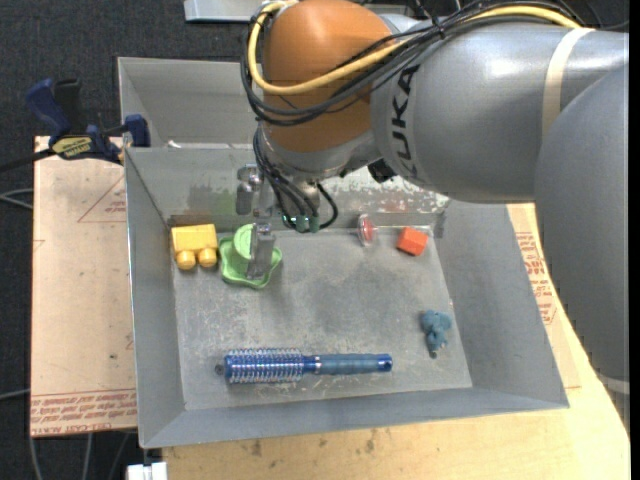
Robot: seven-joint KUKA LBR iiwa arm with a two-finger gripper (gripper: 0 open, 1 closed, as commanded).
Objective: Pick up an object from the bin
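Camera view shows the grey KUKA arm (500, 98) reaching in from the right of the frame, its orange wrist cover (320, 58) over the upper middle of the grey metal bin (330, 308). Below the cover the gripper (263, 260) points down at the left-centre of the bin floor, its tip on or just above a pale green rounded piece (240, 265). That green piece looks to be the thing to pick. Whether the gripper is open or closed I cannot tell from this angle, nor whether it has hold of anything.

A blue hairbrush (305, 365) lies along the lower part of the floor, well apart from the gripper. A yellow toy block with two round knobs (193, 246) sits just beside the green piece on its left. To the right of centre lie a small orange block (411, 241) and a clear piece with a red spot (366, 230). A small blue-grey figure (435, 330) is at lower right.

To do this step well, I judge the grip should settle squarely on the green piece before closing. Closing should stay clear of the yellow toy. The lift should then go straight up, since a soft, rounded piece could slip out sideways.
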